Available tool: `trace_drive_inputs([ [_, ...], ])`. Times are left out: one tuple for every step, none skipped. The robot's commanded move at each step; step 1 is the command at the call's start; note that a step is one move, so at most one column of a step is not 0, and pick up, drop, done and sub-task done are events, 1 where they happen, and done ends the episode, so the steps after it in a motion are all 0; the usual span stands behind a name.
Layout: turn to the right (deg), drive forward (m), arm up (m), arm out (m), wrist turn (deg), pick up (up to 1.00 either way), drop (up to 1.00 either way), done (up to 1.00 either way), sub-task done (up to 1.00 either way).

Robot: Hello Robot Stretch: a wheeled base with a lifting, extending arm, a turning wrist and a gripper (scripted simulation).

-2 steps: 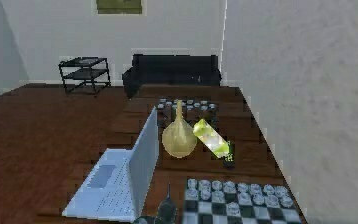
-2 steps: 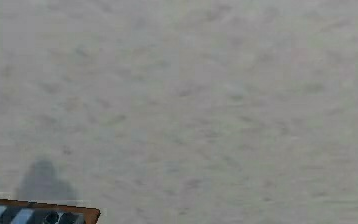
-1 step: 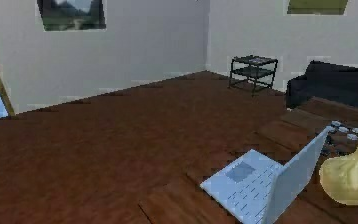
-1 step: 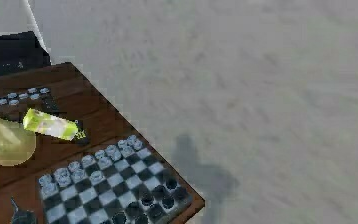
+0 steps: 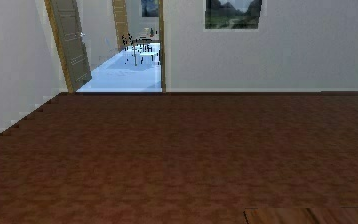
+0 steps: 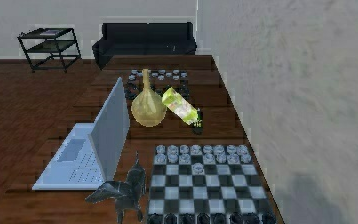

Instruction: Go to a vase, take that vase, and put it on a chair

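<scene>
The tan vase [image 6: 147, 106] stood on the table [image 6: 219, 95], at one o'clock from the laptop [image 6: 87, 150]. It looked ceramic, so probably light, stiff, smooth and fragile. The narrow neck seemed the best hold. The forward view added a doorway [image 5: 122, 50] at eleven o'clock, with what seemed chairs [image 5: 139, 48] beyond. The gripper's state I could not tell.

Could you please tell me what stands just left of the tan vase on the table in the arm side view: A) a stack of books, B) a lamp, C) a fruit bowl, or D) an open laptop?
D: an open grey laptop stands on the tabletop, its raised screen next to the vase.
</scene>
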Motion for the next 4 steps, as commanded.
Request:
trace_drive_inputs([
  [0.0, 0.0, 0.5, 0.0, 0.0, 0.0, 0.0, 0.0, 0.0],
  [0.0, 0.0, 0.38, 0.0, 0.0, 0.0, 0.0, 0.0, 0.0],
  [0.0, 0.0, 0.0, 0.5, 0.0, 0.0, 0.0, 0.0, 0.0],
  [0.0, 0.0, 0.0, 0.0, 45.0, 0.0, 0.0, 0.0, 0.0],
])
